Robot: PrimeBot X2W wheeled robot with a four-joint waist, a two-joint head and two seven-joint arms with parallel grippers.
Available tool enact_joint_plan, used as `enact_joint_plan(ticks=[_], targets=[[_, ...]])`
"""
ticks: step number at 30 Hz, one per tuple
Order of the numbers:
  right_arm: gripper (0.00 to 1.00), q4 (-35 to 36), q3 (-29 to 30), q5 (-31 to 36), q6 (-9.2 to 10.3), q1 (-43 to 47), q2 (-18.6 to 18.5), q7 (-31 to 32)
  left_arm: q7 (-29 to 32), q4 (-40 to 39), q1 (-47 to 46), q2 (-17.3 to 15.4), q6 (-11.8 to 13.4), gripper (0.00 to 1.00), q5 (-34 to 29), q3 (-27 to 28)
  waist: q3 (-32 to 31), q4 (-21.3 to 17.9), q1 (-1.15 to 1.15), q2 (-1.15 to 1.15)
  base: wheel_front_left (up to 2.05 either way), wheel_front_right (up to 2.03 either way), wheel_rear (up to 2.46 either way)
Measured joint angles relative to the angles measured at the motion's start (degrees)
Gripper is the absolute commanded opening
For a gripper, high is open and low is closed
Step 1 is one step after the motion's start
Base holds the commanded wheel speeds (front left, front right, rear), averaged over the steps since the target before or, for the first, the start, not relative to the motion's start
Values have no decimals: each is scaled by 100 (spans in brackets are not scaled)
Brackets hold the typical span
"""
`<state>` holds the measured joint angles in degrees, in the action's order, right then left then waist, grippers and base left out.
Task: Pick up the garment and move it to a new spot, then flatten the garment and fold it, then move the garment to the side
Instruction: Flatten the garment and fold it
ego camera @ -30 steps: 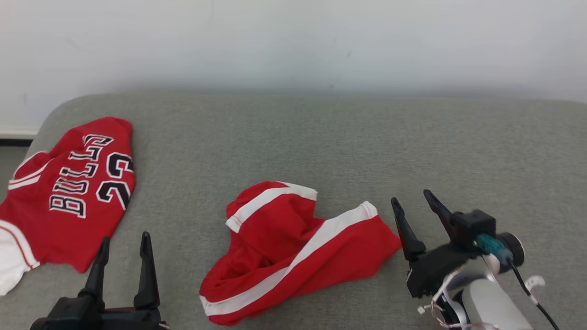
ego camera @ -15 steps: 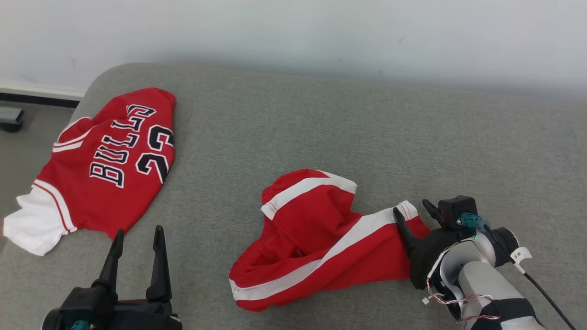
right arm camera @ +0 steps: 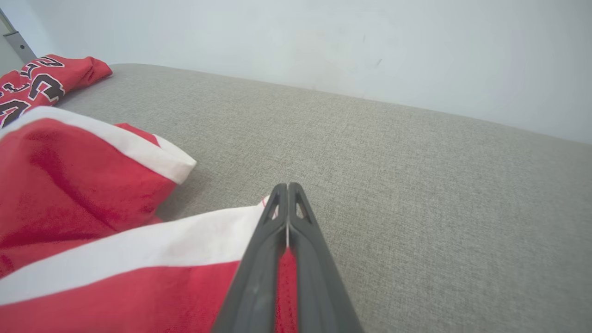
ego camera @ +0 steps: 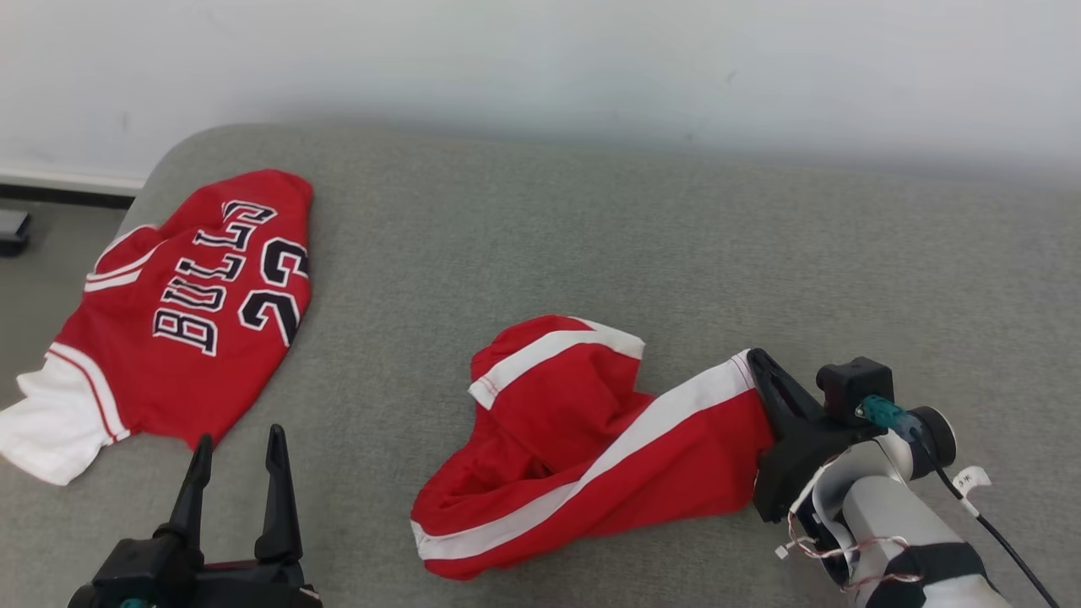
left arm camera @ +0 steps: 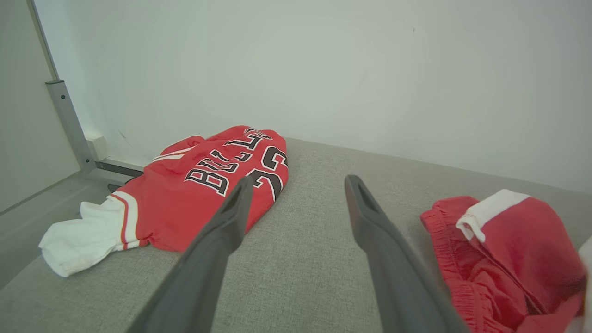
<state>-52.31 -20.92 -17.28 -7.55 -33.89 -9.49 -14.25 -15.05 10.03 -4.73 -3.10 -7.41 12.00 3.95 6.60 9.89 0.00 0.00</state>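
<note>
The garment (ego camera: 591,439) is a pair of red shorts with white side stripes, lying crumpled in the middle of the grey cushion (ego camera: 591,236). My right gripper (ego camera: 760,367) is shut on the shorts' right hem corner, where the white stripe ends. In the right wrist view the two fingers (right arm camera: 287,185) press together with red and white cloth (right arm camera: 92,222) pinched between them. My left gripper (ego camera: 239,439) stands open at the lower left, apart from the shorts, with nothing between its fingers. In the left wrist view its fingers (left arm camera: 299,180) frame bare cushion, with the shorts (left arm camera: 504,259) to their right.
A red jersey (ego camera: 186,312) with black lettering and a white sleeve lies at the cushion's left end, near its rounded edge. The floor (ego camera: 25,279) lies beyond that edge. A white wall runs behind. The cushion's back and right parts are bare fabric.
The head camera has shifted. My right gripper has moved left onto the shorts' hem corner and shut on it. The left gripper has stayed open.
</note>
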Motion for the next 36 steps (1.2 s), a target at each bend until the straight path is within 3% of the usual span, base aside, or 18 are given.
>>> enact_joint_plan(ticks=[5,18,24,26,27,28,29,36], targets=[[0,613,-9,9,0,391,-144,-66,0,22,56,3,0,100,0,11,-105,-202,-1,0,0,0,0],[0,3411,730,157,0,2750,-512,-80,0,-1,128,11,-9,100,-2,45,-206,-883,-1,0,0,0,0],[1,3755,1006,68,0,3513,-353,97,0,5,127,8,-9,100,-33,12,-146,-954,-1,0,0,0,0],[13,3780,1082,57,0,3695,-280,114,0,19,125,2,-9,100,-33,2,-149,-947,-1,0,0,0,0],[40,3787,1120,58,0,3763,-247,114,0,24,125,1,-9,100,-33,1,-152,-945,-1,0,0,0,0],[76,3797,1155,73,0,3820,-234,113,0,31,125,-2,-9,100,-33,-1,-156,-942,-1,0,0,0,0],[100,3824,1202,91,0,3870,-219,111,0,40,125,-4,-9,100,-33,4,-163,-940,-1,0,0,0,0],[100,4275,1349,285,0,3943,-197,10,0,49,128,-18,-9,100,-33,26,-237,-939,-1,0,0,0,0]])
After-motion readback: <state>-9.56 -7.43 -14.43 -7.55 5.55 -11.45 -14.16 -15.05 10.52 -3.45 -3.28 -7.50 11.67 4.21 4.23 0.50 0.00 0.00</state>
